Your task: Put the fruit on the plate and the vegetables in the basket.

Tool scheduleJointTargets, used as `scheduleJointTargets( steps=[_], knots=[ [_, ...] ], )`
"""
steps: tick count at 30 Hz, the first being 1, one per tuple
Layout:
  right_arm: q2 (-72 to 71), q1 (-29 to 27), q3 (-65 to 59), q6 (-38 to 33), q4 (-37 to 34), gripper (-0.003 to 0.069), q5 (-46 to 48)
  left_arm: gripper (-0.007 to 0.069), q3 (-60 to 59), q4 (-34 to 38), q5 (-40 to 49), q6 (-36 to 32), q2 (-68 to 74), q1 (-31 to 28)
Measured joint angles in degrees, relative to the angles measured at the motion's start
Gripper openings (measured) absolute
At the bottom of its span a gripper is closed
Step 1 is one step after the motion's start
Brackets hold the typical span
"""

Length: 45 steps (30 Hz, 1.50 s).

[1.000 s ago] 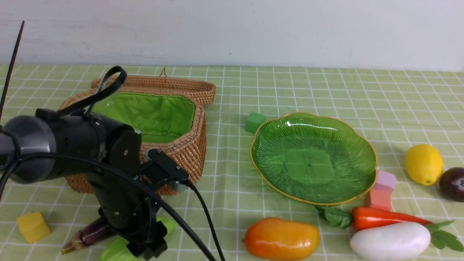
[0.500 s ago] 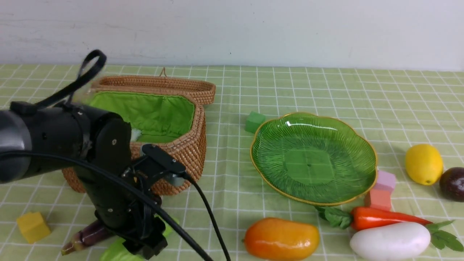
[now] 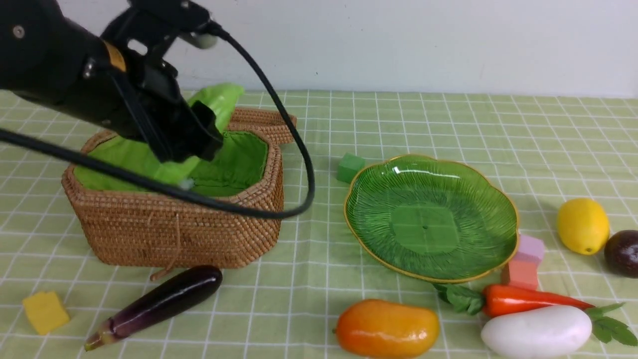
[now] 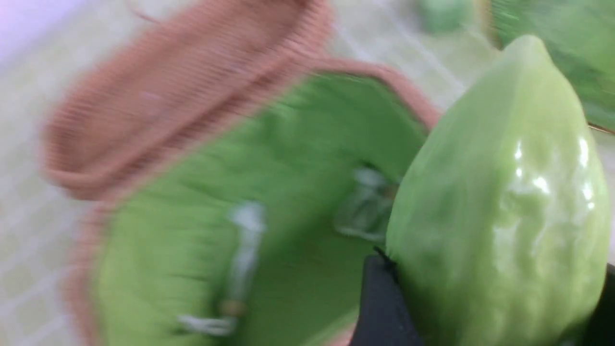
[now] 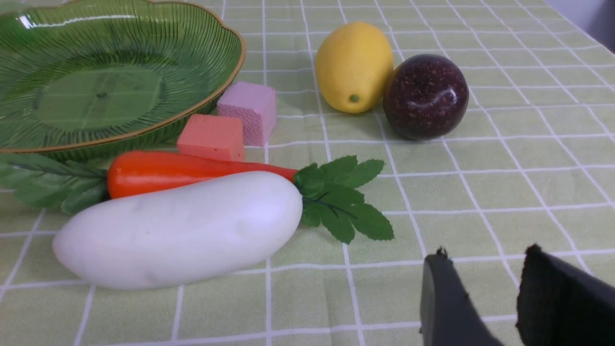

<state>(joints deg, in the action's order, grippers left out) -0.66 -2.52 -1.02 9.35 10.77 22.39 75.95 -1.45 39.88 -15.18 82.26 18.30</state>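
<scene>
front: my left gripper (image 3: 192, 142) holds gourd (image 3: 222, 99) over basket (image 3: 174, 229); eggplant (image 3: 159, 301), mango (image 3: 386, 329) lie outside; plate (image 3: 428, 219) bare | left wrist: gourd not dropped yet | right wrist: my right gripper (image 5: 485, 254) a bit open, empty; carrot (image 5: 182, 170), radish (image 5: 178, 230), lemon (image 5: 353, 65), dark fruit (image 5: 425, 96) wait

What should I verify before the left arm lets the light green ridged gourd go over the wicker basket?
1. Left gripper clamps light green ridged gourd: ok.
2. Gourd above brown woven wicker basket's opening: ok.
3. Hinged wicker lid folded back: ok.
4. Green cloth lining free of obstacles: cannot tell, left arm hides part, wrist view blurred.
5. Right gripper open, empty, away near white radish: ok.
</scene>
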Motion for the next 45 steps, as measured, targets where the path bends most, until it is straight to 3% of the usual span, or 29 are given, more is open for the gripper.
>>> scheduleJointTargets(
  steps=[8,15,17,18,20,23,30,38,45],
  knots=[
    [0.0,0.0,0.0,0.0,0.0,0.0240,0.0,0.0443,2.9,-12.1,-5.1,0.1,11.3,-4.3],
    [0.0,0.0,0.0,0.0,0.0,0.0240,0.0,0.0443,2.9,-14.2,-7.7,0.8,13.5,-3.8],
    [0.0,0.0,0.0,0.0,0.0,0.0240,0.0,0.0460,2.9,-14.3,-8.3,1.2,13.4,-3.8],
    [0.0,0.0,0.0,0.0,0.0,0.0240,0.0,0.0525,2.9,-14.3,-8.1,1.4,13.4,-3.8],
    [0.0,0.0,0.0,0.0,0.0,0.0240,0.0,0.0609,2.9,-13.9,-6.9,1.5,13.4,-3.7],
    [0.0,0.0,0.0,0.0,0.0,0.0240,0.0,0.0662,2.9,-12.8,-3.6,1.5,13.4,-3.7],
    [0.0,0.0,0.0,0.0,0.0,0.0240,0.0,0.0661,2.9,-7.1,5.2,1.0,11.2,-3.7],
    [0.0,0.0,0.0,0.0,0.0,0.0240,0.0,0.0648,2.5,5.7,23.4,-10.6,5.9,-3.7],
    [0.0,0.0,0.0,0.0,0.0,0.0240,0.0,0.0631,-6.2,5.6,19.9,-13.2,6.7,-3.7]
  ],
)
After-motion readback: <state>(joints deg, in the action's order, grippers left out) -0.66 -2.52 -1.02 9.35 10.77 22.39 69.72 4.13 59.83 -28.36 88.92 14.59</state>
